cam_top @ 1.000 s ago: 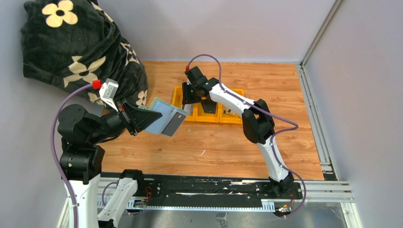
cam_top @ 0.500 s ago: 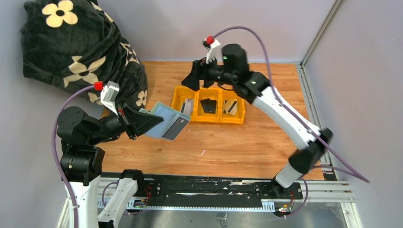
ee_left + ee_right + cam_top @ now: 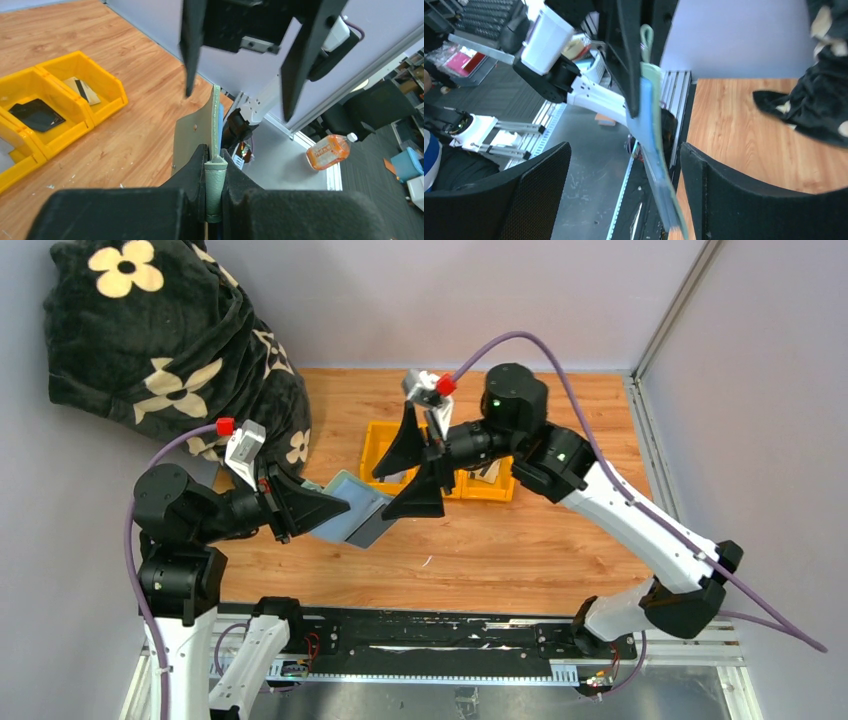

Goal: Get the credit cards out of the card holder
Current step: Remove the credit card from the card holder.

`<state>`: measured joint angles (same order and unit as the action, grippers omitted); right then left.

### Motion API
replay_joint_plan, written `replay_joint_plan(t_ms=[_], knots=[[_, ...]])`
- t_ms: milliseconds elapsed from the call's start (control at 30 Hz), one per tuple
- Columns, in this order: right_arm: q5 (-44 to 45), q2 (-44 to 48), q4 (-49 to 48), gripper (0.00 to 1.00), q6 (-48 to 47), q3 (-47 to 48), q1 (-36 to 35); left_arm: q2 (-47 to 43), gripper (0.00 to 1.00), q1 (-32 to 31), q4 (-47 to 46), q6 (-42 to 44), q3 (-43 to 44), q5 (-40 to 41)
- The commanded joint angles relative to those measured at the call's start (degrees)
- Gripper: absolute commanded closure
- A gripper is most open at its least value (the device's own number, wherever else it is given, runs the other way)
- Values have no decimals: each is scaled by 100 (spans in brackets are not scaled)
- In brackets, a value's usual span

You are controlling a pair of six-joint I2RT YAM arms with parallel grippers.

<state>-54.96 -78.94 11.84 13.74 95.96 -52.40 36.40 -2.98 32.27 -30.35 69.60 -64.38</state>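
The left gripper [image 3: 214,165] is clamped on the card holder [image 3: 192,132], which stands edge-on. Above it, the right gripper [image 3: 238,102] spreads its fingers wide. The yellow tray [image 3: 107,95] holds a black card [image 3: 36,114] and a striped tan card [image 3: 84,90].

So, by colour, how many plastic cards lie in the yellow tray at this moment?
Black rectangular plastic card: 1
Tan plastic card with a dark stripe: 1
Pale grey card, only a corner in view: 1
Total in the yellow three-compartment plastic tray: 3
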Motion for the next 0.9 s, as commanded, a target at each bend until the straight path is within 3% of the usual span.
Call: replay_joint_plan(t_ms=[0,133,267,300,367,433,467,567,633,767,867], knots=[[-113,-331,719,16,-529,206,-353,-111,100,-10,-151,47,16,-353],[-75,-587,894,22,-598,361,-572,-122,100,-11,-119,70,18,-476],[-124,-709,928,45,-578,449,-663,-101,100,-9,-14,174,52,-517],[-102,-718,913,52,-569,445,-678,-104,100,-9,-10,186,58,-510],[-2,-692,792,78,-509,370,-684,-111,100,-9,-4,189,53,-475],[157,-601,591,97,-426,207,-684,-132,88,-9,34,206,73,-300],[361,-526,479,100,-373,119,-672,-142,77,-9,64,219,94,-167],[648,-260,-38,100,1,-305,-524,-193,38,-9,70,159,107,49],[792,-48,-624,100,460,-697,-343,-234,28,-9,66,60,96,54],[1079,428,-2398,100,1463,-1733,-96,-357,25,-9,36,-50,34,18],[1149,624,-3367,100,1959,-2256,-86,-466,33,-9,-69,-139,-76,78]])
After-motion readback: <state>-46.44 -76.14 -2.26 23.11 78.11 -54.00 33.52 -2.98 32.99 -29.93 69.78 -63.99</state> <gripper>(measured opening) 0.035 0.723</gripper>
